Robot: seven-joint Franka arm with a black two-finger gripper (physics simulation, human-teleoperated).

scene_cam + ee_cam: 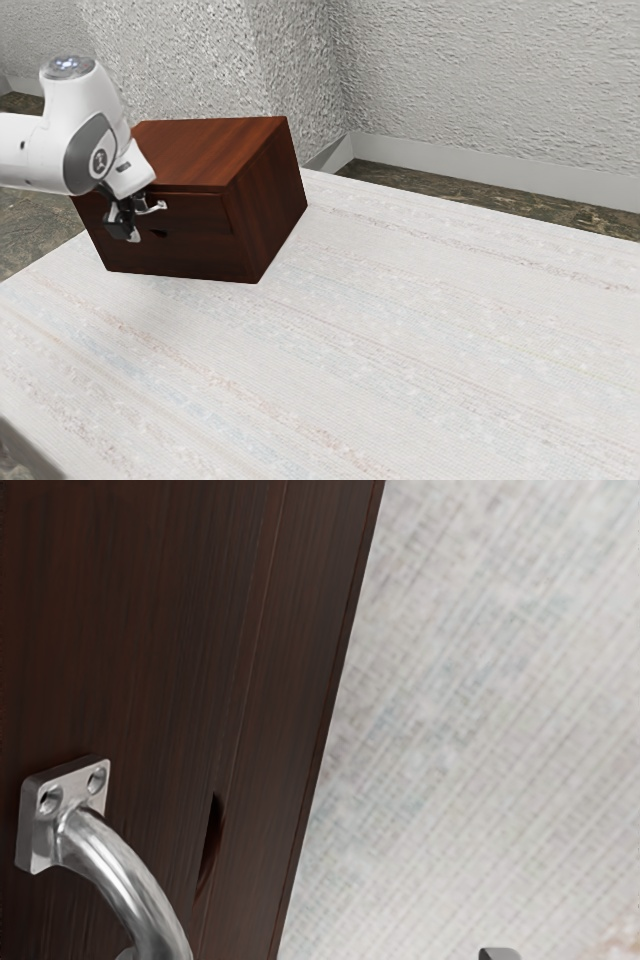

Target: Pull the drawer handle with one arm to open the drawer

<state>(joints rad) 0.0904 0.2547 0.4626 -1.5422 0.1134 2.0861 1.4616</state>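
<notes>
Dark reddish-brown wood makes up the box-shaped drawer cabinet (215, 150), which sits on the pale white woven-textured table (420, 330). The black two-finger gripper (128, 222) is pressed up to the cabinet's front face, at the curved silver metal drawer handle (110, 865). Whether the gripper is apart or clamped on that handle I cannot tell.

The handle sits on the cabinet's flat wooden drawer front (195, 215), fixed there by a square silver mounting plate with two screw holes (60, 805). Beside the plate, a small dark notch (212, 840) marks the wood.

Judging by its look, the handle is rigid, smooth and probably slick, so the bowed middle of the bar, standing off the cabinet's front, is the place to hold it; a hold near the plate would leave little room. The drawer should slide stiffly along one line, straight out of the cabinet. The cabinet itself may be light enough to drag across the table if the pull is jerky or off-axis.

As a container, the drawer looks flush with the cabinet's front, not yet drawn out. Its inside is hidden, so nothing can be said of any contents.
</notes>
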